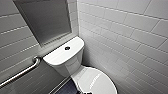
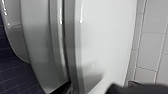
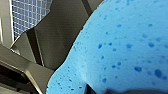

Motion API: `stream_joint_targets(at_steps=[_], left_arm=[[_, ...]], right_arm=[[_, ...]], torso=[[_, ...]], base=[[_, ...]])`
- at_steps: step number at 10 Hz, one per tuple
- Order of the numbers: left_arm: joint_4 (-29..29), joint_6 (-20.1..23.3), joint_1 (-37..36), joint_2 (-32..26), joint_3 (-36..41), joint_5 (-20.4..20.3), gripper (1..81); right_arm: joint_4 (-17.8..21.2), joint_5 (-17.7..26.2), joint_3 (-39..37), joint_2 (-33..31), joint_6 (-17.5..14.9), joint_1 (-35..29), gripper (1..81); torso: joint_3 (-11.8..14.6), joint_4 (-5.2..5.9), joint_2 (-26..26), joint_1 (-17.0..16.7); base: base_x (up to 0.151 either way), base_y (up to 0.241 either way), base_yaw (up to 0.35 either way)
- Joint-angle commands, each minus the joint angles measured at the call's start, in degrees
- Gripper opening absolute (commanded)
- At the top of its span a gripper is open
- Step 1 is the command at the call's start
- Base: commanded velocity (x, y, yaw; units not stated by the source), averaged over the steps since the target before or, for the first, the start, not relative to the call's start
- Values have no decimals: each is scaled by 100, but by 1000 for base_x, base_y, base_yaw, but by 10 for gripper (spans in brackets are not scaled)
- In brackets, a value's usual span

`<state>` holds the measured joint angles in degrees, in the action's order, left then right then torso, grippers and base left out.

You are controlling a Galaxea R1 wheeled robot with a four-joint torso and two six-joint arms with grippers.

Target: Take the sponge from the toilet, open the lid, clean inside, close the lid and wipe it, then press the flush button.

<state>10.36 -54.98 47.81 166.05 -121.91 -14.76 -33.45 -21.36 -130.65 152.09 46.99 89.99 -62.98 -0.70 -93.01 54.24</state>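
The white toilet (image 1: pixel 63 53) stands in the corner, its round flush button (image 1: pixel 67 48) on the flat tank top. Below it the oval lid (image 1: pixel 100 81) lies shut over the bowl. In the left wrist view the lid (image 2: pixel 105 37) looms very near, with the seat edge and the bowl (image 2: pixel 37 45) beside it; my left gripper (image 2: pixel 120 88) is open just beside the lid, holding nothing. The bright blue sponge (image 3: pixel 120 50), pitted with small pores, sits right in front of the right wrist camera, with my right gripper (image 3: pixel 120 90) shut on it.
A chrome grab bar (image 1: pixel 20 72) runs along the left wall. A grey recessed panel (image 1: pixel 45 20) sits above the tank. White tiled walls (image 1: pixel 130 37) close in on the right and behind. Dark blue floor tiles (image 2: pixel 12 75) lie beside the bowl.
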Motion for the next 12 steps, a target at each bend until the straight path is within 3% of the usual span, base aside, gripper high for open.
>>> stream_joint_targets(at_steps=[1, 12], left_arm=[[370, 58, -786, 526, -281, -211, 811], [519, -408, -979, -124, 887, -703, 811]], right_arm=[[-100, 229, 58, -141, 11, 85, 10], [-109, 237, 102, -115, 11, 41, 10]], torso=[[0, 0, 0, 0], [-2, 0, 0, 0]], base=[[0, 0, 0], [0, 0, 0]])
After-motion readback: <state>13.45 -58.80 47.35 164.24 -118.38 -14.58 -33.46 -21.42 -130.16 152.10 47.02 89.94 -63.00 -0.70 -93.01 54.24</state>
